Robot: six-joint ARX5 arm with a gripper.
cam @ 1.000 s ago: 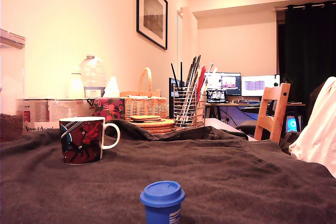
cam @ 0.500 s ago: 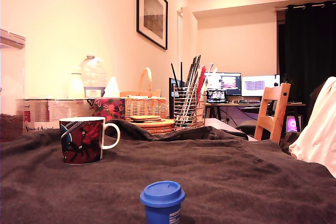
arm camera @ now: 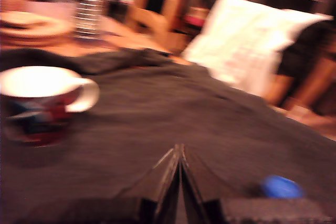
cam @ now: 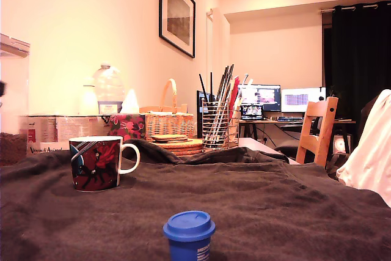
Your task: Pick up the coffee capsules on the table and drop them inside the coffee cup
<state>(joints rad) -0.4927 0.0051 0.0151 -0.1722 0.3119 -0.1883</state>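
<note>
Exterior view: coffee cup (cam: 96,163) upright on the desk (cam: 256,206), which is draped in dark fuzzy cloth; white handle points to the exterior view's right; blue capsule (cam: 189,235) stands nearer the camera than the cup and to the exterior view's right of it, well apart, flanged end up; wire-mesh holder (cam: 215,125) with utensils and a wicker basket (cam: 166,120) sit behind the cup; wooden chair (cam: 318,128) further back, on the exterior view's right of the cup; only a small dark bit of the arm seen at this view's left edge; wrist view is blurred; fingers (arm camera: 180,162) pressed together, tips meeting, gripping nothing, above bare cloth; cup (arm camera: 39,103) and blue capsule (arm camera: 282,187) lie on opposite sides of the fingers; neither touches them; grey capsule not visible.
</note>
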